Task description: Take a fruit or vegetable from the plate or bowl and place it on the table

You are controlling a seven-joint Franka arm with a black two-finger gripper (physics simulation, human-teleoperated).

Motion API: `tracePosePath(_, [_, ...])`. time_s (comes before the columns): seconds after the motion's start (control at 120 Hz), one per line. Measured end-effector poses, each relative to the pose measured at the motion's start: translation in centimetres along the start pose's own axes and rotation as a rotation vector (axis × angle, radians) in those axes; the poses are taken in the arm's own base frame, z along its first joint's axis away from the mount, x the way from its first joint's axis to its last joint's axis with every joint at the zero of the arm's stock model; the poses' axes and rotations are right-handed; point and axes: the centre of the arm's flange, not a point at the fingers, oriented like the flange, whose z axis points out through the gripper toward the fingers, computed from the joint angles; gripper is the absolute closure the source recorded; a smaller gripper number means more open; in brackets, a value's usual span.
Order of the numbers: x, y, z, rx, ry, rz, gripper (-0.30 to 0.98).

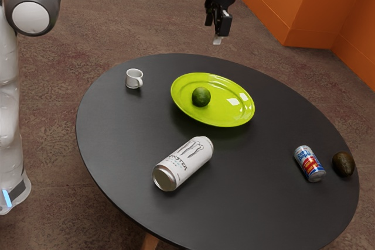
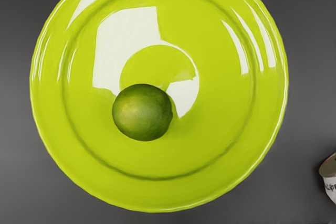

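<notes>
My tool (image 1: 217, 34) hangs above the plate (image 1: 220, 89), where the lime (image 1: 201, 97) rests off-centre; spread or together, I cannot tell.

Lime-green plate (image 1: 237, 117); dark green fruit (image 1: 201, 96); black tabletop (image 1: 252, 203).

One can (image 1: 183, 163) and a second can (image 1: 309, 163) are making two, while one cup (image 1: 133, 78) and one plate (image 1: 225, 113) are appearing singly. One lime (image 1: 201, 96) and one avocado (image 1: 343, 164) are rounding out the count on one table (image 1: 252, 203)
</notes>
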Motion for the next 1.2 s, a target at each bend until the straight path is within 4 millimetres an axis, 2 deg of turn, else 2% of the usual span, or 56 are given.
tracePosePath(0.2, [-0.1, -0.3, -0.2, -0.007, 0.003, 0.006, 0.0])
tracePosePath(0.3, [-1.7, -1.2, -6.7, 0.004, 0.122, -0.005, 0.0])
tracePosePath(0.417, [-5.2, -1.5, -14.1, 0.019, 0.259, -0.01, 0.0])
tracePosePath(0.45, [-6.1, -1.5, -15.4, 0.023, 0.28, -0.009, 0.0])
tracePosePath(0.483, [-6.2, -1.3, -15.5, 0.026, 0.277, -0.005, 0.0])
tracePosePath(0.533, [-5.1, -1.0, -13.5, 0.026, 0.225, 0.006, 0.0])
tracePosePath(0.617, [-1.5, -1.0, -8.0, 0.022, 0.108, 0.014, 0.0])
tracePosePath(0.642, [-0.5, -2.0, -6.3, 0.022, 0.075, -0.001, 0.0])
tracePosePath(0.683, [0.5, -4.6, -3.8, 0.024, 0.03, -0.045, 0.0])
tracePosePath(0.758, [1.3, -8.9, -0.6, 0.024, -0.023, -0.112, 0.0])
tracePosePath(0.8, [1.7, -9.8, 0.6, 0.021, -0.043, -0.124, 0.0])
tracePosePath(0.875, [2.4, -10.1, 2.1, 0.018, -0.066, -0.124, 0.0])
tracePosePath(0.992, [3.8, -10.1, 5.2, 0.01, -0.103, -0.113, 0.0])
tracePosePath(1.133, [4.9, -9.9, 7.7, 0.004, -0.129, -0.102, 0.0])
tracePosePath(1.2, [5.5, -9.6, 10.3, -0.004, -0.155, -0.091, 0.0])
